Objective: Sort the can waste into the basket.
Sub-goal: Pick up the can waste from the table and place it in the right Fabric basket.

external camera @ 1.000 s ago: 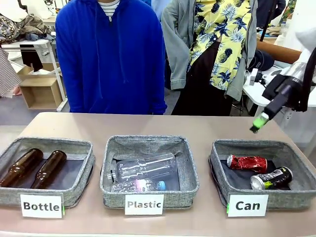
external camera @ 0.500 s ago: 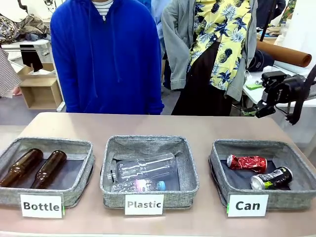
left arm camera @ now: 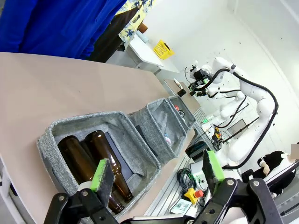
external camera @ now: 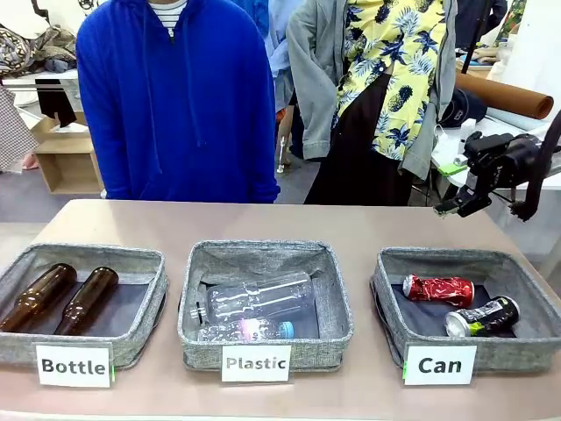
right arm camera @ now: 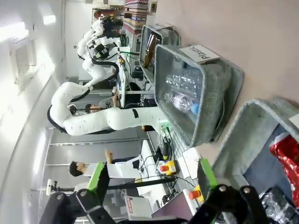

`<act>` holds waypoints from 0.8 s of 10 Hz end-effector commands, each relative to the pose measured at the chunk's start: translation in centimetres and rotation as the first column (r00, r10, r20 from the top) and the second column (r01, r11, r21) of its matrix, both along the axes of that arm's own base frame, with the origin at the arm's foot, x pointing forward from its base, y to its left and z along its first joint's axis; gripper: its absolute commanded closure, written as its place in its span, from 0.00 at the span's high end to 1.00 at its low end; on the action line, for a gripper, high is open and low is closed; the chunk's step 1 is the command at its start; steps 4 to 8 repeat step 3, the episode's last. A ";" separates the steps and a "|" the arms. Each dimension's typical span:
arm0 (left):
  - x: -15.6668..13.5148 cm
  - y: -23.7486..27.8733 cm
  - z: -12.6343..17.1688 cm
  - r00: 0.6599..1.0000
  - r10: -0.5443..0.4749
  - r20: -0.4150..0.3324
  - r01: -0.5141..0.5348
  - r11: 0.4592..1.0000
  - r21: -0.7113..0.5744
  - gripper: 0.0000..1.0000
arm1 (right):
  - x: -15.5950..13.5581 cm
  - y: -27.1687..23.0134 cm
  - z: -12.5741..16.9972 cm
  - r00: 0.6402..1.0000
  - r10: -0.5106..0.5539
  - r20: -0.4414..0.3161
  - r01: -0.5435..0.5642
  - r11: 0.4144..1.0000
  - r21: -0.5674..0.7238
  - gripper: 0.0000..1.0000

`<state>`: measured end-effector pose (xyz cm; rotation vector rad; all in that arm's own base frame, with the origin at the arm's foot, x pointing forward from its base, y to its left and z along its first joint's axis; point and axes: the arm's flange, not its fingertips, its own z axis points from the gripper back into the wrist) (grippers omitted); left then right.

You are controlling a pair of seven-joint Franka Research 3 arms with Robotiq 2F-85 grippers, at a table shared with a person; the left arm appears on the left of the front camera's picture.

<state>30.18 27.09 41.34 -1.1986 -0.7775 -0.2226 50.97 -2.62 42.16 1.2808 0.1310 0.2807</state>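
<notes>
both cans lie in the "can" basket

the red can (external camera: 438,289) lies on its side toward the far side of the grey basket labelled "can" (external camera: 412,331), at the right end of the counter (external camera: 351,224). the slim black can with green marks (external camera: 481,317) lies just in front of it, tilted, its silver top toward the middle of the basket. in the right wrist view the red can (right arm camera: 287,156) shows at the right edge inside the same basket (right arm camera: 252,130).

the right gripper (external camera: 454,207) hangs in the air above and beyond the basket's far right corner, well apart from both cans. in the right wrist view its fingers (right arm camera: 97,175) stand wide apart with nothing between them.

the left gripper (left arm camera: 156,171) is held up off to the left of the "bottle" basket (left arm camera: 60,135), its green-padded fingers (left arm camera: 99,175) spread wide and holding nothing.

the middle basket, labelled "plastic" (external camera: 263,338), holds clear plastic bottles (external camera: 259,298). the left basket, labelled "bottle" (external camera: 131,338), holds two brown glass bottles (external camera: 61,298) side by side. across the counter stands a person in a blue hoodie (external camera: 175,96), with a person in a yellow flowered shirt (external camera: 394,70) beside them.
</notes>
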 end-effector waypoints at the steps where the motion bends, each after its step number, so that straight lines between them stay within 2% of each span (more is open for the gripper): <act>1: -0.2 -0.3 0.1 1.000 0.003 0.005 -0.004 1.000 0.004 1.00 | 0.0 0.0 0.4 1.000 0.013 0.019 -0.013 1.000 -0.001 1.00; 8: -0.2 -0.3 0.1 1.000 0.003 0.005 -0.004 1.000 0.004 1.00 | 0.0 0.0 0.4 1.000 0.013 0.019 -0.013 1.000 -0.001 1.00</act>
